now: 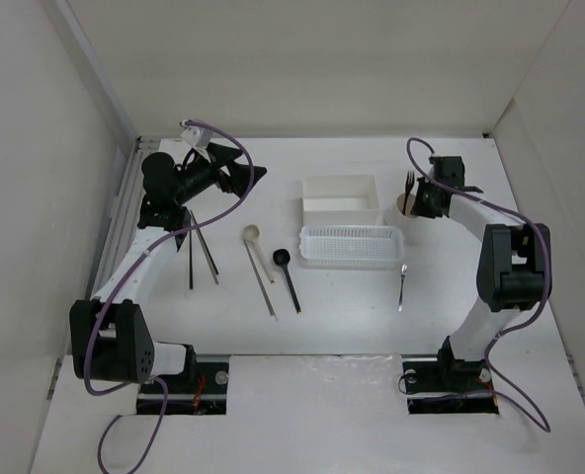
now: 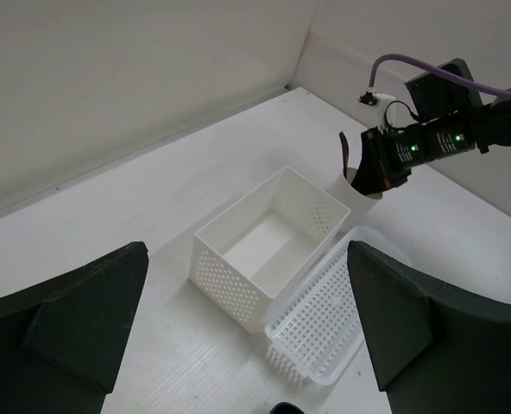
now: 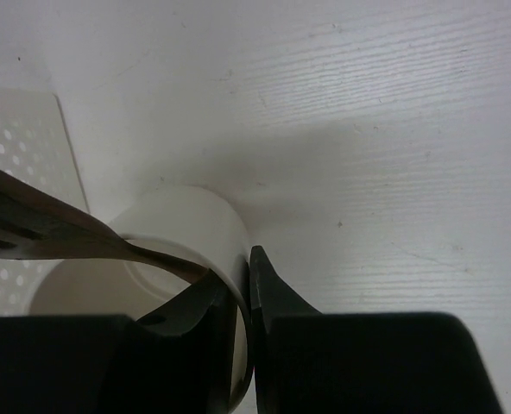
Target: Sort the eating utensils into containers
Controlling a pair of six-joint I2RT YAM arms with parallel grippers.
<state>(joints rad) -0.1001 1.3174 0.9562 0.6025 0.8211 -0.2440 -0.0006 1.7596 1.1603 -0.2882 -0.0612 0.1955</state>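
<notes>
My right gripper [image 1: 418, 202] is shut on the wall of the small cream cup [image 1: 405, 205], one finger inside [image 3: 195, 319] and one outside [image 3: 273, 302]. A dark fork [image 1: 409, 183] stands in the cup [image 3: 186, 224], and its handle [image 3: 48, 228] runs down beside the inner finger. My left gripper [image 1: 248, 173] is open and empty, raised at the back left. It looks across at the white square box [image 2: 264, 250] and the mesh basket [image 2: 324, 319]. A beige spoon [image 1: 251, 234], a black spoon [image 1: 282, 257], a pale stick [image 1: 261, 278], dark chopsticks [image 1: 199, 257] and a second fork [image 1: 402, 284] lie on the table.
The box [image 1: 340, 197] stands behind the basket [image 1: 350, 246], and both look empty. White walls close the table on three sides. Purple cables loop off both arms. The left wrist view also shows the cup [image 2: 355, 188] and my right gripper [image 2: 385, 164].
</notes>
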